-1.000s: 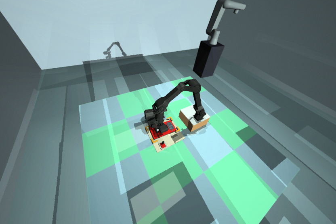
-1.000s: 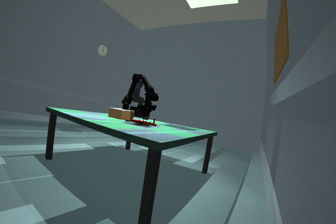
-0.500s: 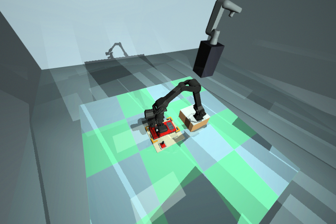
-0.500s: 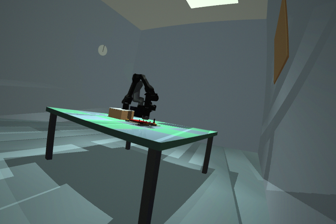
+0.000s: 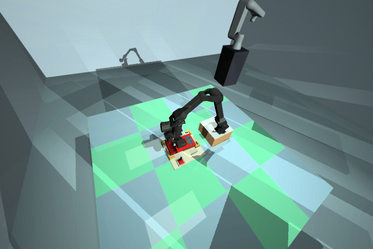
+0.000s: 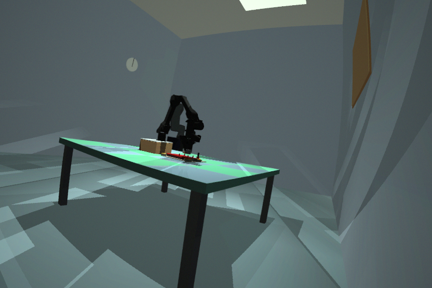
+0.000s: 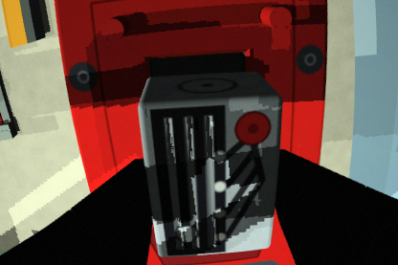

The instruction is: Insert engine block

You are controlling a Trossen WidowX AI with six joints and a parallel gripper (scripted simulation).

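Observation:
The dark grey engine block (image 7: pixel 249 169) fills the lower middle of the wrist view, with long dark slots at its left and a red disc at its upper right. My gripper (image 7: pixel 210 168) (image 5: pixel 173 143) (image 6: pixel 188 151) is shut on it, one black finger on each side. The red car body (image 7: pixel 112 124) (image 5: pixel 170 149) (image 6: pixel 176 155) lies below. Part of its dark opening (image 7: pixel 196 64) shows just beyond the block's top edge; the block hides the rest. The block's lower end, the rib and any contact with the body are hidden. The top and exterior views do not show the block clearly.
The car body lies on a beige board (image 5: pixel 187 159) with orange corner brackets and a small red piece with a black post (image 5: pixel 180 161). The arm's base stands on a box (image 5: pixel 223 140) (image 6: pixel 149 146) beside it. Two round pegs rise from the body beyond the opening.

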